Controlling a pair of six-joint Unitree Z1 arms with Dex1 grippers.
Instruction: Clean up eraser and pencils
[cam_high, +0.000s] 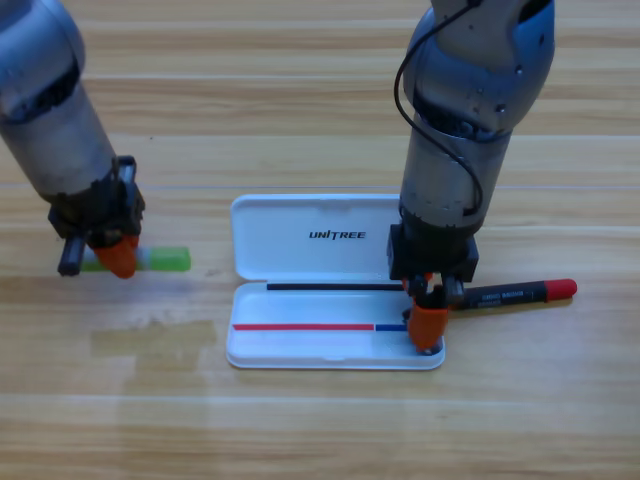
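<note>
The right gripper (429, 328) points down into the white case (300, 240), at its five o'clock corner. I cannot tell if it holds anything, and I cannot see the eraser, so it may be hidden under there. The black pencil (520, 294) with red ends lies on the table (320, 430), touching the case at three o'clock. At nine o'clock, well apart, the left gripper (118, 255) holds the green pencil (165, 260) up off the table. Both pencils are not yet in the case.
</note>
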